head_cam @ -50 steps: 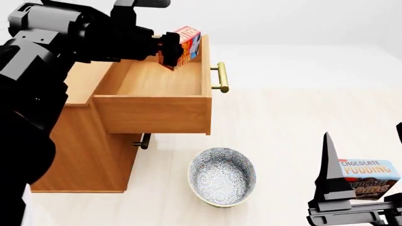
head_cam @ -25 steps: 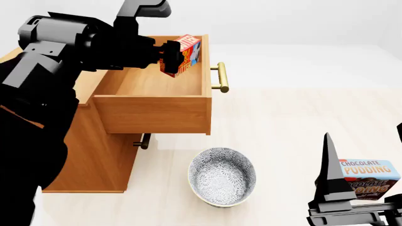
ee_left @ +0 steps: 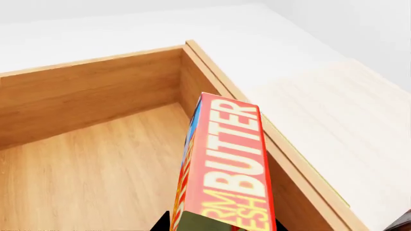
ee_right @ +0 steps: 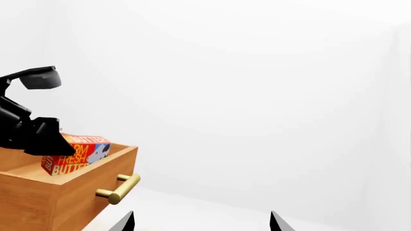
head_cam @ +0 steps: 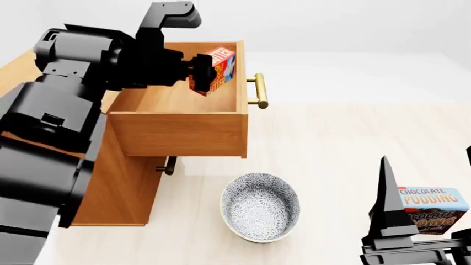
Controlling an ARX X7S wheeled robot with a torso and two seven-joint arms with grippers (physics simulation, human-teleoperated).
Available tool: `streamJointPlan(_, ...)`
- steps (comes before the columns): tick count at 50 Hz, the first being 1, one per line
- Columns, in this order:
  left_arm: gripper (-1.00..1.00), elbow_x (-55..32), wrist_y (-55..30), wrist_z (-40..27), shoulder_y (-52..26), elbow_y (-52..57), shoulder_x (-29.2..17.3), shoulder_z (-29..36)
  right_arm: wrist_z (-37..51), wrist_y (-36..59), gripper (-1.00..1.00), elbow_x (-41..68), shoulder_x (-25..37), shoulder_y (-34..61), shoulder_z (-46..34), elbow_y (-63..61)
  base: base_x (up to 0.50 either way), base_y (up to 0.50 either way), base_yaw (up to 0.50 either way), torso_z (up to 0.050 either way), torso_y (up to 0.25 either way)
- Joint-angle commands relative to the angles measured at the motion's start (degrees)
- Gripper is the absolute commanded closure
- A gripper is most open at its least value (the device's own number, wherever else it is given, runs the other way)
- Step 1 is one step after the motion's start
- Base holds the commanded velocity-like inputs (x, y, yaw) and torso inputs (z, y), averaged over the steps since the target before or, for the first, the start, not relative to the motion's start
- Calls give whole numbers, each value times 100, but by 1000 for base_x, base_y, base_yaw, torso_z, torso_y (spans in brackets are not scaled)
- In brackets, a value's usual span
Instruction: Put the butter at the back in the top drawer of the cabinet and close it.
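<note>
My left gripper [head_cam: 197, 72] is shut on the butter [head_cam: 218, 67], a red-orange carton. It holds the carton tilted over the far corner of the open top drawer [head_cam: 176, 130], near the drawer's front panel with the brass handle [head_cam: 259, 91]. In the left wrist view the butter [ee_left: 228, 163] hangs above the bare drawer floor [ee_left: 90, 173]. The right wrist view shows the butter [ee_right: 76, 155] at the drawer's rim [ee_right: 96, 166]. The cabinet [head_cam: 110, 187] stands at the left. My right gripper [head_cam: 425, 154] is open and empty, low at the right.
A patterned bowl [head_cam: 260, 207] sits on the floor in front of the cabinet. A chocolate pudding box [head_cam: 434, 207] lies by my right gripper. A lower drawer's handle [head_cam: 167, 165] shows under the open drawer. The pale floor extends to the right.
The butter has come down a little toward the drawer while still held. My left arm and body have shifted right in the head view. The right gripper has not moved.
</note>
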Motion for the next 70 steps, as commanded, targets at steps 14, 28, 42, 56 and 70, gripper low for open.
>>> streamJointPlan(14,100,2309,-116,381,109,5,223,-2429,38,-13,-100,-6,0,-20,24,1,0,0,0,0,1)
streamJointPlan(28,100,2774,-101,470,239,4,257,-2933,50,-19,-100,-23,0,-38,27,1,0,0,0,1,1)
streamJointPlan(42,100,2973,-28,461,378,4,284,-3196,83,-41,-100,-73,0,-77,9,1,0,0,0,1,1)
streamJointPlan(56,100,3051,-16,421,443,3,296,-3314,119,-63,-100,-126,0,-107,0,1,0,0,0,0,1)
streamJointPlan(70,100,3085,3,413,504,3,319,-3344,143,-76,-100,-153,0,-122,5,1,0,0,0,1,1)
